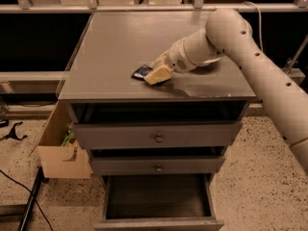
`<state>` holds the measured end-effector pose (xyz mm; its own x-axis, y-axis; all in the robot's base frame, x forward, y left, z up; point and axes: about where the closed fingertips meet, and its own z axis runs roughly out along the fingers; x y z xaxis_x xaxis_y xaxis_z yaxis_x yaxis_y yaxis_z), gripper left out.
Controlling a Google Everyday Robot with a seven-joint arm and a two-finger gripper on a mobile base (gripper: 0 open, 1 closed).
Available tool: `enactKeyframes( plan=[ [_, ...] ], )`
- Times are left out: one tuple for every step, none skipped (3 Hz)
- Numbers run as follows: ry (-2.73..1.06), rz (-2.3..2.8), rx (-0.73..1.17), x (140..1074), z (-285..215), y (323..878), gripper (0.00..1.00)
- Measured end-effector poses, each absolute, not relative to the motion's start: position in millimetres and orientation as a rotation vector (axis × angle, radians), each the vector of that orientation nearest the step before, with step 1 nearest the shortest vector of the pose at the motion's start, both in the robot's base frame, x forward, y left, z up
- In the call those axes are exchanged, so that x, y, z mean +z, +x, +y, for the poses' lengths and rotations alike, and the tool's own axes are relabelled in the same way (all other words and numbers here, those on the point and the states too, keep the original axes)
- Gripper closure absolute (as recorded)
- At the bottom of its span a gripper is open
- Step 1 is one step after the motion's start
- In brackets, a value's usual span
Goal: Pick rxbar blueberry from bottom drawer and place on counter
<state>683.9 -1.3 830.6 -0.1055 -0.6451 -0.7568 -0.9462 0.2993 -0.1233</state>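
The robot's cream gripper point(155, 74) sits low over the broad grey counter point(120, 42), with the small dark-blue rxbar blueberry point(141, 72) at its tip. The gripper still clasps the bar. The deep grey bottom drawer point(159, 201) stands open with no bar in it. Judged from this, only release and withdrawal are left.

Floor: pale speckled terrazzo point(260, 177), black cable point(19, 189) lying at left. Open cardboard box point(60, 153) on the floor; pale rail point(144, 7) behind. Pincer point(155, 74) low over the counter point(120, 42) front.
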Motion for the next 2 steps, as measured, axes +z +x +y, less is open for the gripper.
enactKeyframes(
  plan=[
    [-1.426,1.834,0.520,830.7,-1.2,683.9,0.83],
    [-1.426,1.834,0.520,830.7,-1.2,683.9,0.60]
  ],
)
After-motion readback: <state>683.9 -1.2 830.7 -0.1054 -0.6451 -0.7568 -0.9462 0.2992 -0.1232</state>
